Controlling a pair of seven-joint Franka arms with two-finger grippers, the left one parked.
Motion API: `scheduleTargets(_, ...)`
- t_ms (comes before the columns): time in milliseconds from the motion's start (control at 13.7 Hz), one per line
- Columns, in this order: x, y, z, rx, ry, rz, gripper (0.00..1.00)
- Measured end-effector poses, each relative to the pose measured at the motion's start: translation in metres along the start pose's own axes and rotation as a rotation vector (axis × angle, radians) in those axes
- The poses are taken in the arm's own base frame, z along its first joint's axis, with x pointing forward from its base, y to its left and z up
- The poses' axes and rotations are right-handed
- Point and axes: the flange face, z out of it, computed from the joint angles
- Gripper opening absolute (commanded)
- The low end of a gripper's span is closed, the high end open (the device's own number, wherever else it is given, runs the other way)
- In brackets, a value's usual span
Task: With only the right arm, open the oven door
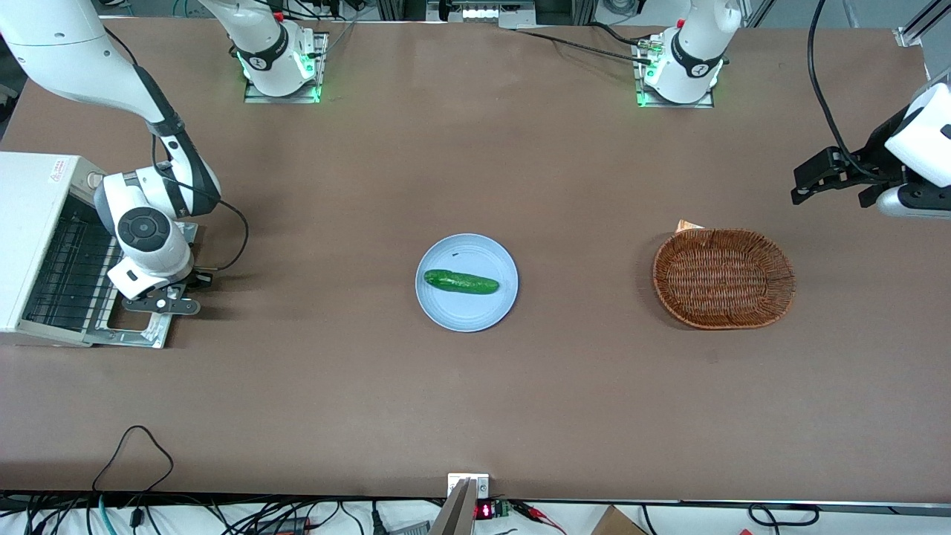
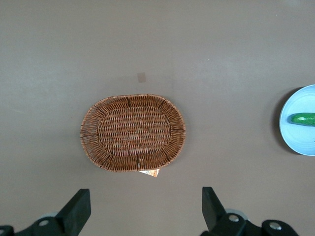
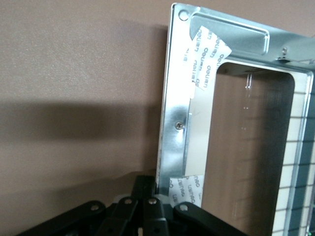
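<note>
The oven door [image 1: 130, 327] is already swung down and lies flat, low over the brown tabletop [image 1: 475, 401], in front of the small white toaster oven [image 1: 33, 223]. The oven sits at the working arm's end of the tabletop, and the wire rack [image 1: 67, 275] shows inside it. The right arm [image 1: 148, 215] bends down over the door. Its black gripper [image 1: 160, 303] sits at the outer edge of the door, the edge away from the oven. In the right wrist view the silver frame of the door [image 3: 174, 113] is very close, with bits of white tape [image 3: 204, 59] stuck on it, and the see-through window fills the middle of the frame. The gripper [image 3: 147, 209] meets the frame edge there, but I cannot tell if the jaws are open or pinched on anything. In the middle of the tabletop is a light blue plate [image 1: 466, 316] with a green cucumber [image 1: 461, 281] lying on it. Toward the parked arm's end sits a brown wicker basket [image 1: 724, 279] with a small orange tag [image 1: 689, 225] poking out at its edge.
</note>
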Motion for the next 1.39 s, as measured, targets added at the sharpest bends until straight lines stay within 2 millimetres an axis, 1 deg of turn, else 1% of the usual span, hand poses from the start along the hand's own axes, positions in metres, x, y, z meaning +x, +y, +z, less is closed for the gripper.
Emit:
scheduleTargets(219,0.0,-0.002,-0.001,-0.009,0.003,-0.022,0.04)
scheduleTargets(365,0.002,-0.003,-0.003,-0.01,0.012,-0.03,0.03)
scheduleTargets(511,0.01,-0.003,-0.011,-0.003,0.036,-0.028,0.03)
scheduleTargets(657,0.018,-0.007,-0.026,0.008,0.064,-0.025,0.02)
scheduleTargets(876,0.028,-0.019,-0.061,0.078,0.095,0.031,0.0)
scheduleTargets(1169,0.035,-0.033,-0.125,0.192,0.113,0.113,0.0)
scheduleTargets(1315,0.037,-0.031,-0.157,0.259,0.087,0.118,0.0)
scheduleTargets(1388,0.038,-0.026,-0.171,0.278,0.064,0.109,0.0)
